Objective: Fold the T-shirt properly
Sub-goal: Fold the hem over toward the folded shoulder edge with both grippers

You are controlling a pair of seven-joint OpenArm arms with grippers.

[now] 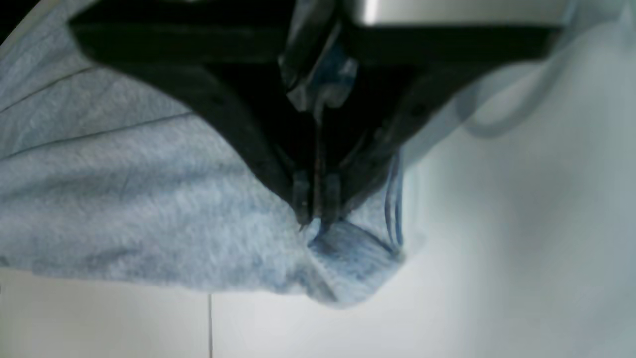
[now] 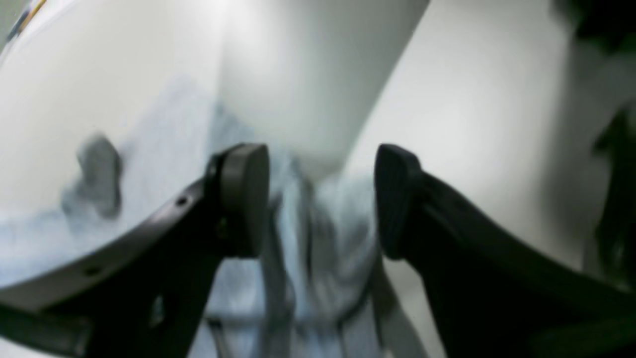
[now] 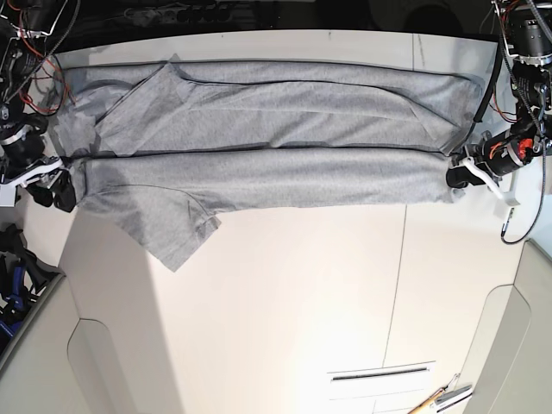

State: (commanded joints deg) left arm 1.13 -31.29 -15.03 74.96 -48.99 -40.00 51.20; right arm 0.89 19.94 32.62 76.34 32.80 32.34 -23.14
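The light grey T-shirt (image 3: 259, 129) lies stretched across the far part of the white table (image 3: 285, 293), folded lengthwise, with one sleeve (image 3: 172, 228) sticking out toward the near side. At the shirt's right end my left gripper (image 3: 457, 176) is shut on a corner of the cloth; in the left wrist view its tips (image 1: 315, 221) pinch the T-shirt (image 1: 149, 209) at a hemmed edge. My right gripper (image 3: 53, 190) is at the shirt's left end. In the right wrist view it (image 2: 320, 199) stands open, with bunched T-shirt cloth (image 2: 323, 233) lying between its pads (image 2: 246, 199).
Cables and arm hardware (image 3: 21, 52) crowd the far left corner. A pencil and small tools (image 3: 442, 398) lie at the near right edge, beside a slot (image 3: 379, 373) in the table. A seam (image 3: 398, 276) runs across the tabletop.
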